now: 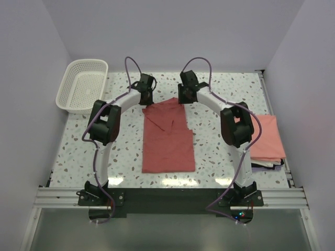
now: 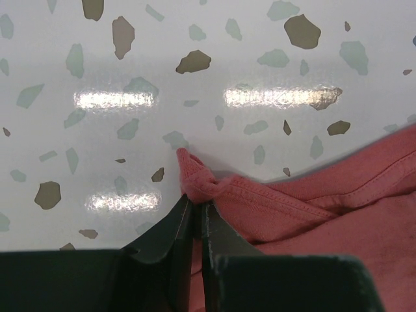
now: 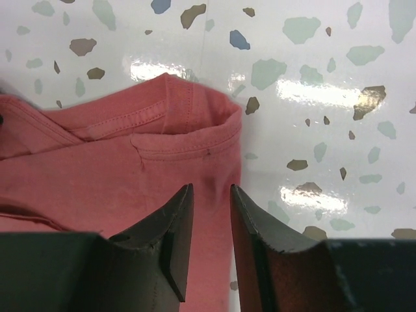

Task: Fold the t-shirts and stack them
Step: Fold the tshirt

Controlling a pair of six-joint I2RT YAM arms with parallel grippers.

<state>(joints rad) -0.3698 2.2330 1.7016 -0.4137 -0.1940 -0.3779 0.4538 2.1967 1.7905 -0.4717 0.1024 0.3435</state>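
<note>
A dusty red t-shirt (image 1: 167, 140) lies flat in the middle of the table, its sides folded in to a long shape. My left gripper (image 1: 147, 100) is at its far left corner. In the left wrist view that gripper (image 2: 197, 205) is shut on a bunched corner of the red t-shirt (image 2: 312, 208). My right gripper (image 1: 182, 98) is at the far right corner. In the right wrist view it (image 3: 211, 192) stands open just above the t-shirt (image 3: 130, 169) near the seam, pinching nothing. A folded salmon pink t-shirt (image 1: 266, 137) tops a stack at the right.
A white lattice basket (image 1: 82, 85) stands at the far left corner. Darker and white cloth edges (image 1: 267, 164) show beneath the pink stack. White walls close in the speckled table (image 1: 120, 151) on three sides.
</note>
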